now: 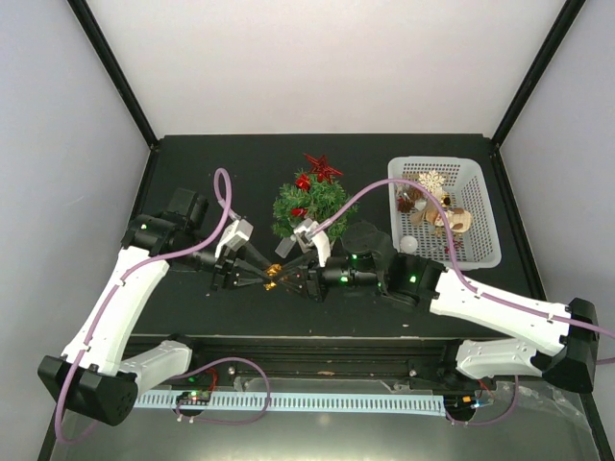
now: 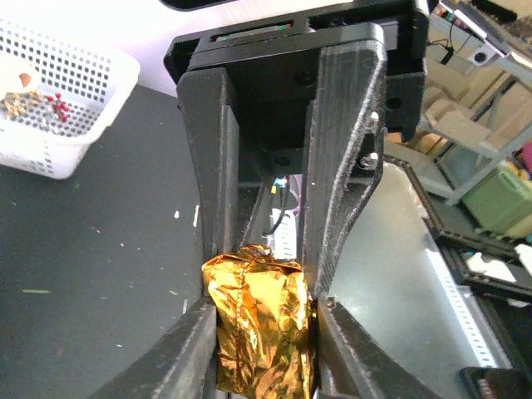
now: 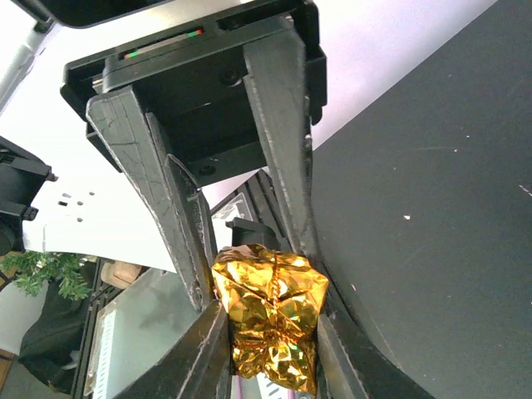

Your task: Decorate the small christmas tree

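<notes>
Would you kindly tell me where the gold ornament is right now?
In the top view the gold ornament sits just left of centre, in front of the tree, gripped between the left claw and right claw.

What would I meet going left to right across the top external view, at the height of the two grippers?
left gripper → gold foil ornament, pinched between both grippers → right gripper → white mesh basket. The small christmas tree stands behind the right gripper, overlapping it, so I leave it out.
</notes>
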